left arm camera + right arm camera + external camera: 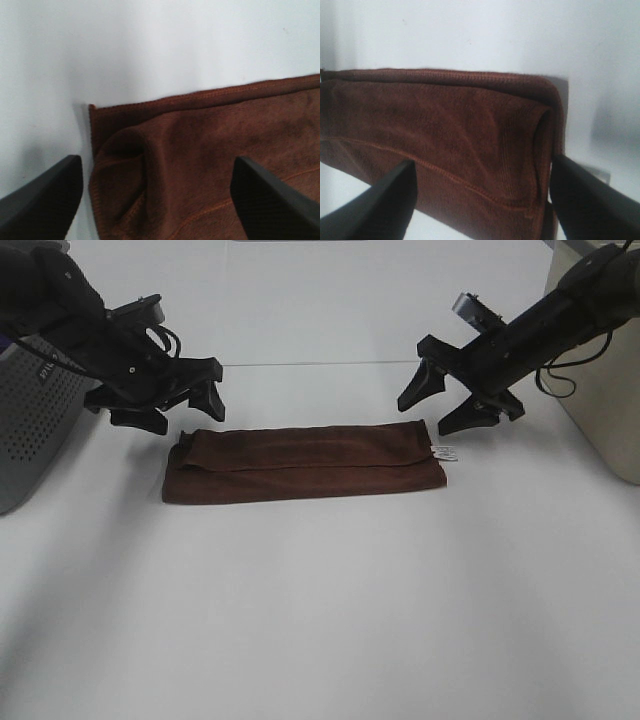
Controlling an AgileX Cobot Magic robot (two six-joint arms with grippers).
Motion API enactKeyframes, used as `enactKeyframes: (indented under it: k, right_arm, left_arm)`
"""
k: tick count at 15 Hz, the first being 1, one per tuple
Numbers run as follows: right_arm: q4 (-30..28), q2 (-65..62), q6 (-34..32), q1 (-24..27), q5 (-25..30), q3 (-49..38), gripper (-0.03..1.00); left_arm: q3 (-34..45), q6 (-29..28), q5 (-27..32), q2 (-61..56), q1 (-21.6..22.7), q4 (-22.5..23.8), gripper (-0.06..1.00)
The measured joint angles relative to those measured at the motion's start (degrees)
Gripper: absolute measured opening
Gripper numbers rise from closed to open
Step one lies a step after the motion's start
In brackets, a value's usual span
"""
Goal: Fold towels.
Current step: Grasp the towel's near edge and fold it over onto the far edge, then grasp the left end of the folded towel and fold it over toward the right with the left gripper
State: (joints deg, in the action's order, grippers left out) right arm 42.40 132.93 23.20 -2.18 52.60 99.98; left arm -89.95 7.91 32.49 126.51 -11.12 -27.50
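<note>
The dark reddish-brown towel (pixel 305 462) lies on the white table, folded into a long strip running left to right. Its small white tag (pixel 445 452) sticks out at the right end. My left gripper (pixel 180 412) hovers open and empty just behind the towel's left end; the left wrist view shows that end (pixel 200 160) between the two fingers (pixel 42 200). My right gripper (pixel 452 405) hovers open and empty just behind the right end, and the right wrist view shows the folded end (pixel 465 135) between the fingers (pixel 380 202).
A grey perforated basket (pixel 30 430) stands at the left table edge. A beige box (pixel 600 390) stands at the right edge behind my right arm. A table seam (pixel 320 363) runs behind the grippers.
</note>
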Motion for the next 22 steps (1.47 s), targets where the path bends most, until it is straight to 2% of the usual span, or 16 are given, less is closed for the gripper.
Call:
enactKeyframes:
  k: [2,5,9,11,13,14,16,17,18,20,22]
  right_arm:
    - [-4.2,-3.4,-3.0,0.1,3.9,0.0,0.71]
    - [-9.6,-4.5,-8.0,0.1,10.5,0.1,0.71]
    - [-10.9,-4.5,-9.0,0.1,11.5,0.1,0.71]
    - [-10.9,-4.5,-9.0,0.1,11.5,0.1,0.71]
    - [-11.0,-4.5,-9.0,0.1,11.2,0.1,0.71]
    - [-11.0,-4.5,-9.0,0.1,11.0,0.1,0.71]
    - [-11.0,-4.5,-9.0,0.1,10.8,0.1,0.71]
    - [-11.0,-4.5,-9.0,0.1,10.7,0.1,0.71]
    - [-11.1,-4.5,-9.0,0.1,10.4,0.1,0.71]
    - [-11.1,-4.5,-9.0,0.1,10.3,0.1,0.71]
    - [-11.1,-4.5,-9.0,0.1,10.3,0.1,0.71]
  left_arm:
    - [-0.1,-0.7,3.5,-1.0,0.3,2.5,0.77]
    - [-0.3,-4.4,6.9,0.3,0.3,3.3,0.77]
    - [-0.5,-6.1,6.5,3.8,0.3,2.8,0.77]
    - [-0.7,-6.0,5.8,4.3,0.3,-1.5,0.77]
    - [-0.7,-3.4,5.2,5.0,0.3,-8.3,0.75]
    - [-0.8,-2.1,5.2,5.5,0.3,-10.6,0.69]
    - [-0.8,-1.9,5.3,6.1,0.4,-11.1,0.53]
    - [-0.8,-2.5,5.5,6.2,0.5,-10.4,0.23]
    - [-0.8,-3.0,5.6,6.3,0.6,-8.9,0.07]
    - [-0.8,-3.4,6.7,6.2,1.0,-6.6,0.04]
    - [-0.8,-4.5,9.2,4.9,2.4,-1.9,0.04]
